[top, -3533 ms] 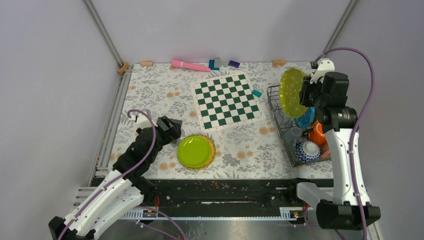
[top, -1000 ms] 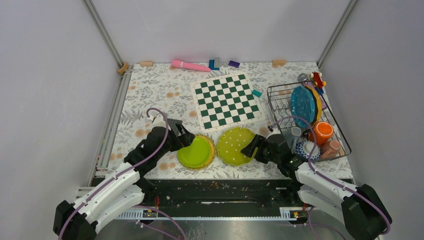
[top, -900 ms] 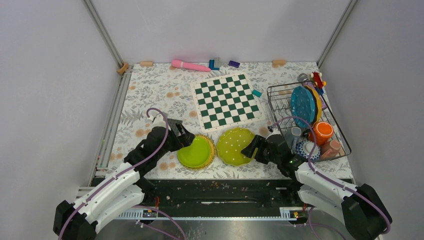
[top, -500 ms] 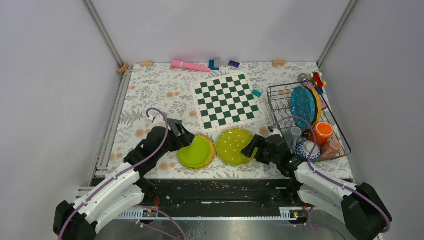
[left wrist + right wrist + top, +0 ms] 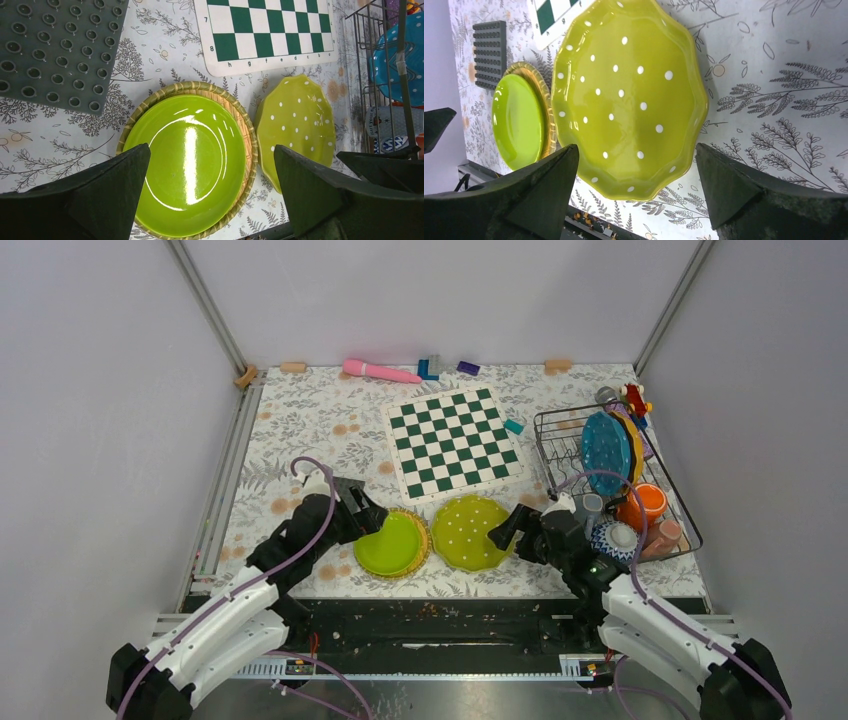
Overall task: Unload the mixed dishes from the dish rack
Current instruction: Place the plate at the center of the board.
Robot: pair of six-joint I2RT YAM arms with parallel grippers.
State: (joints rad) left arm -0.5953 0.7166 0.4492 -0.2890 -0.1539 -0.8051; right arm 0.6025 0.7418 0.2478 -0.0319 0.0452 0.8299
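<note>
— Dark-wired, holding what?
— Cradling a teal dotted plate (image 5: 603, 452), an orange cup (image 5: 648, 502) and a blue-patterned bowl (image 5: 612, 540) in the rectangular metal dish rack (image 5: 556, 455).
— Changing?
— Spreading the right gripper (image 5: 508, 524) wider than a second ago above the yellow-green white-dotted scalloped plate (image 5: 624, 100), lying flat on the floral table (image 5: 300, 420) beside the round woven tray (image 5: 250, 145) bearing a lime-green plate (image 5: 190, 165); gaping the left gripper (image 5: 211, 149) over that.

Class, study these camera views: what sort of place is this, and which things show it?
Probably a robot lab test cell staged like a kitchen counter: metal frame posts enclose a floral-covered table, a left arm and right arm are mounted at its near edge, and a dish rack sits beside a chessboard.
</note>
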